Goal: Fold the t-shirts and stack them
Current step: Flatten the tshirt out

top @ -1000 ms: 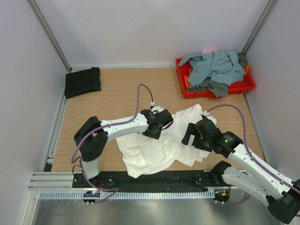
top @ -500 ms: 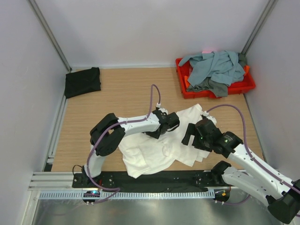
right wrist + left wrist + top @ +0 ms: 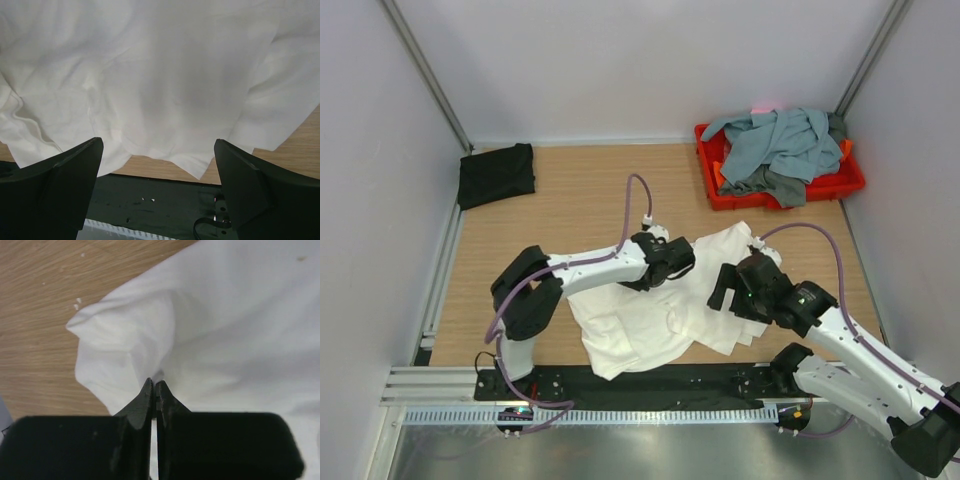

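L gripper (image 3: 154, 386) shut tight, tips pinching a raised fold of white tee (image 3: 650, 315). R gripper (image 3: 157, 145) wide open, holds nothing, hovering over same tee. Black tee (image 3: 496, 174) folded, well off far-left of L gripper. Grey-blue tees (image 3: 775, 140) heaped in tray (image 3: 850, 182) beyond R gripper.

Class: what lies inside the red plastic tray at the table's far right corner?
A crumpled grey-blue cloth t-shirt heaps over a dark grey one, spilling past the red plastic tray's rim. The tray's floor, and anything beneath them, is covered.
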Controlling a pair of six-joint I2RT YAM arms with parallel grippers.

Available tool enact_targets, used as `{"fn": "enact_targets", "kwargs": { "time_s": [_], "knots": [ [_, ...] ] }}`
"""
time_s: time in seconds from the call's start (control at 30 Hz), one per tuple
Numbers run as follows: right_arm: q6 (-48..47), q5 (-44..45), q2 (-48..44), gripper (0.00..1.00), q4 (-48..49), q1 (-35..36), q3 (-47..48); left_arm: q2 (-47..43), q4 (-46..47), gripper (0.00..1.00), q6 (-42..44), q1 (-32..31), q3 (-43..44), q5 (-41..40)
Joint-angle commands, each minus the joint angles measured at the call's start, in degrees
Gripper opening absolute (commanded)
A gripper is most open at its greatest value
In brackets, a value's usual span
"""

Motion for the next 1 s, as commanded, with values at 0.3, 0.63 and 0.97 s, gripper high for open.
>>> {"fn": "enact_targets", "kwargs": {
  "time_s": [0.3,0.63,0.97],
  "knots": [
    [6.6,-4.9,1.7,0.9,4.3,3.7,-8.8,-33.1,-8.3,0.0,0.2,10.2,-13.4,-5.8],
    [15.0,1.5,5.5,0.86,-3.5,17.3,-9.3,-46.2,-6.5,0.0,3.0,17.6,-19.3,-2.3],
    [14.5,4.0,13.1,0.75,0.6,17.3,-8.7,-49.1,-4.5,0.0,3.7,17.9,-21.8,-0.7]
  ]
}}
